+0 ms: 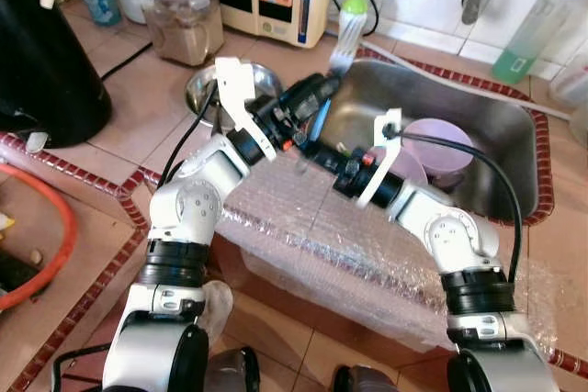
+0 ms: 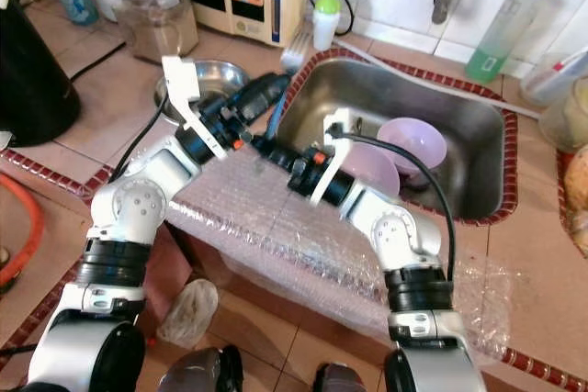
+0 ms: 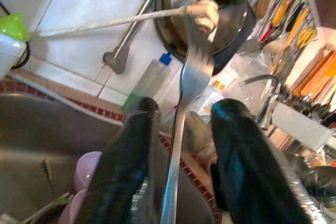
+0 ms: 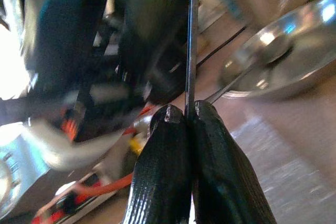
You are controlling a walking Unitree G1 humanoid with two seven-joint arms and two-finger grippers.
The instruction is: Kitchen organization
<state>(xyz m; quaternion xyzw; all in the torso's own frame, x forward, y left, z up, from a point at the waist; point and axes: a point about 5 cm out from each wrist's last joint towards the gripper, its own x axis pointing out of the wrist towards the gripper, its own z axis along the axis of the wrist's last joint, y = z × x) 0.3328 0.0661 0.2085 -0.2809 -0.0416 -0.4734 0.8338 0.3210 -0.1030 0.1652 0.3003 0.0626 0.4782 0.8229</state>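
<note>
1. The right gripper (image 4: 181, 116) is seen in the right wrist view with its two black fingers pressed together on the thin handle of a fork (image 3: 193, 72); the metal stem rises straight out from between the fingertips.
2. The left gripper (image 3: 181, 111) is seen in the left wrist view with its fingers parted on either side of the same fork; whether either finger touches the handle cannot be told.
3. In the head views the two grippers are met over the near-left corner of the sink (image 1: 496, 112), the left gripper reaching toward 1 o'clock and the right gripper toward 10 o'clock.
4. The fork's tines are pointed away from the robot, at 12 o'clock from the grippers, over the sink's left rim and just beside a white bottle with a green cap (image 1: 355, 8).
5. Two lilac bowls (image 2: 413, 142) are lain in the sink at 3 o'clock from the grippers.
6. A steel bowl (image 2: 213, 73) is found on the tiled counter at 10 o'clock from the grippers, just left of the sink.
7. A sheet of bubble wrap (image 1: 312, 236) is spread over the counter edge at 6 o'clock, beneath both forearms.
8. A clear bottle with a blue cap (image 1: 536, 27) is stood behind the sink at 2 o'clock, and a blender jar (image 1: 182, 16) at 11 o'clock.
</note>
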